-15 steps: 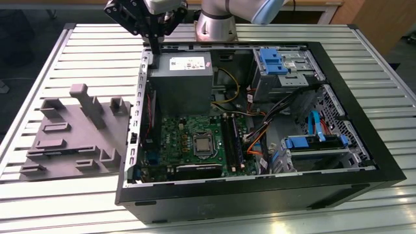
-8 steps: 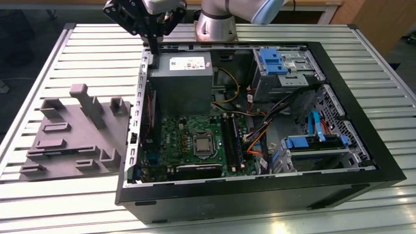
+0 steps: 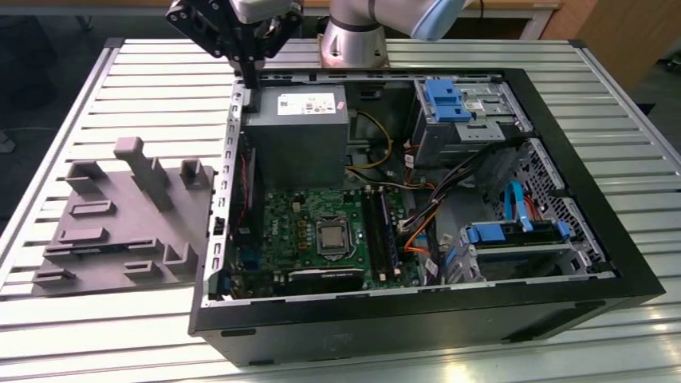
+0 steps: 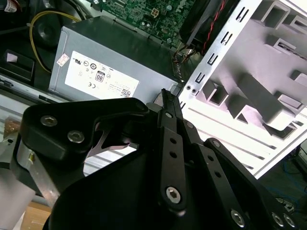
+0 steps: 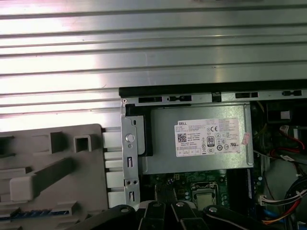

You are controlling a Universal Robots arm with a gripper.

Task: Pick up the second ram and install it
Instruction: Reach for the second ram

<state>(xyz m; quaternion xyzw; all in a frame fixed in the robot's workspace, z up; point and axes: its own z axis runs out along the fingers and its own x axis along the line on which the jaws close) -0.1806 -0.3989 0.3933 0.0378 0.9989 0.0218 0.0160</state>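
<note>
Gripper (image 3: 253,78) hangs at the upper left of the exterior view, over the far left corner of the case (image 3: 426,321). In the second wrist view its fingers (image 4: 169,143) are pressed together into one thin tip. The slatted table (image 3: 127,88) carries the open case right of centre and a grey fixture (image 3: 107,249) at the left. Inside the case, the grey power supply (image 3: 296,136) sits above the green board (image 3: 282,231). A dark long stick (image 3: 378,231) stands in the slots just right of the silver chip (image 3: 332,236). In the first wrist view a bluish strip (image 5: 38,211) lies in a fixture slot. Where the second ram is, I cannot tell.
</note>
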